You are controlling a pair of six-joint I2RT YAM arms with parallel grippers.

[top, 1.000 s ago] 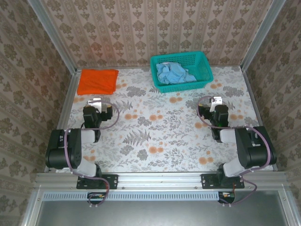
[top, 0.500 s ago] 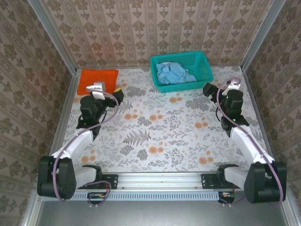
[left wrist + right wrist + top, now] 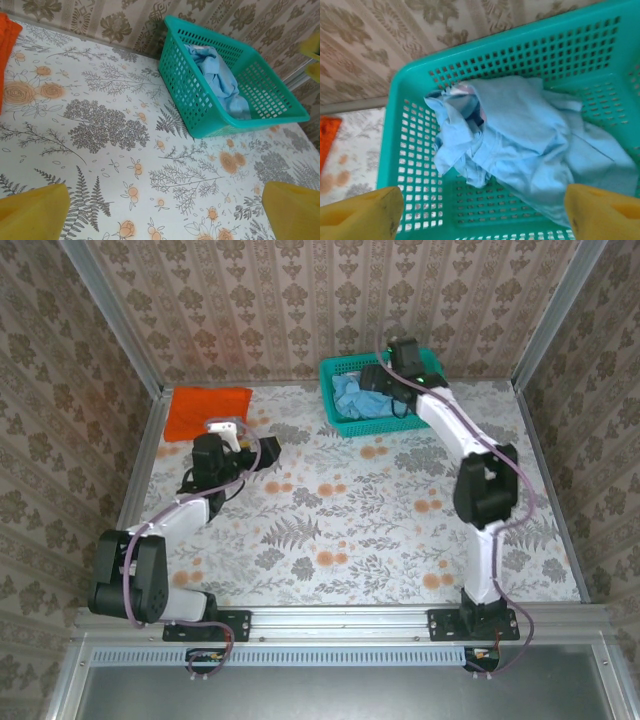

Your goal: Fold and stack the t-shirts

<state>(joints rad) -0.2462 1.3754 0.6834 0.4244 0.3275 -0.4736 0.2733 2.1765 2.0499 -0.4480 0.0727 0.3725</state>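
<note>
Your right gripper point(image 3: 480, 216) hangs over the basket point(image 3: 390, 130), which sits at the table's point(image 3: 350, 520) far edge, right of centre. Its fingers are spread wide with nothing between them. The blue shirt point(image 3: 520, 135) lies crumpled inside the basket, just below those fingers. Your left gripper point(image 3: 162, 212) is over the table's left part, also spread wide and empty, facing the basket. The orange shirt point(image 3: 207, 412) lies folded flat at the far left corner.

Bright, even light, faint soft shadows; the light blue t-shirt point(image 3: 520, 130) looks slightly blurred
</note>
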